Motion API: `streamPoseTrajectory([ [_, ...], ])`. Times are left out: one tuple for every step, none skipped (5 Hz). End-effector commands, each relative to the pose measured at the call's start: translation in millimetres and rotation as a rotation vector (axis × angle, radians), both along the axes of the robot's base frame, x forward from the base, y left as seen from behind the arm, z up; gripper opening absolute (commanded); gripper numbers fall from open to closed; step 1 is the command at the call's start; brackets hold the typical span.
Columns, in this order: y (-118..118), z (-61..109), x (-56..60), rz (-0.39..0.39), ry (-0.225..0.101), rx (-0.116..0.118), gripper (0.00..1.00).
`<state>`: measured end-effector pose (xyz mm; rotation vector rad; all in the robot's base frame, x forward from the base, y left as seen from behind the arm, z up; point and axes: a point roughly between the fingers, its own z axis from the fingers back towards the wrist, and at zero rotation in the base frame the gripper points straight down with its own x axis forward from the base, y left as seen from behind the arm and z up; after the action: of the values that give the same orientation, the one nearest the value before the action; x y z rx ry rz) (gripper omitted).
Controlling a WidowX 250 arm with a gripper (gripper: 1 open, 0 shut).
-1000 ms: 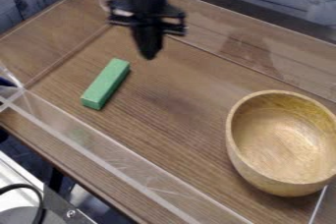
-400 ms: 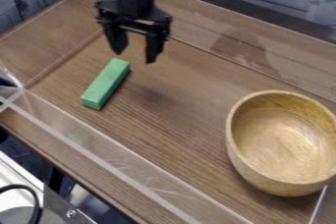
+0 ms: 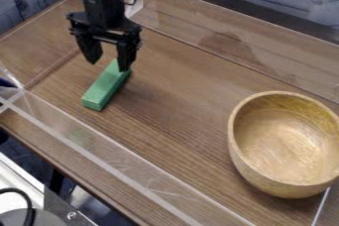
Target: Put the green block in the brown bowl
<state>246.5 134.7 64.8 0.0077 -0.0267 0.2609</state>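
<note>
Where the end effector [image 3: 110, 52] meets the far end of the green block, the parts lie as follows:

End effector: open, its two fingers spread wide apart and pointing down; one finger stands to the left of the block's far end in the view, the other overlaps that far end. Nothing is seen gripped; whether a fingertip touches the block cannot be told.

Green block [image 3: 106, 86]: a small, elongated rectangular bar of plain green, lying flat on the worktop [image 3: 179, 111] toward its left edge as viewed, well apart from the bowl. Its long axis runs obliquely, the near end lying farther left than the far end. The far end is partly hidden by the end effector.

Brown bowl [image 3: 240, 121]: round, deep and light tan, with a thick rim, upright near the right-hand near corner of the worktop. No block lies in its hollow.

Worktop: brown, wood-grained, with a pale strip along its left edge and clear tape-like bands near the near edge.

Cable [image 3: 30, 196]: black, curved, beyond the worktop's left edge, at the lower left corner of the view.
</note>
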Motion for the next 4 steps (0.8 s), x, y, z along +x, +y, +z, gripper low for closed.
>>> streamPoseTrajectory([
  [10,1.7,4.7,0.018,-0.019,0.038,1.0],
  [10,-9.0,3.4,0.015,0.017,0.037,1.0],
  [9,-18.4,2.5,0.013,0.049,0.033,1.0],
  [10,-26.3,0.1,0.025,0.081,0.043,1.0],
])
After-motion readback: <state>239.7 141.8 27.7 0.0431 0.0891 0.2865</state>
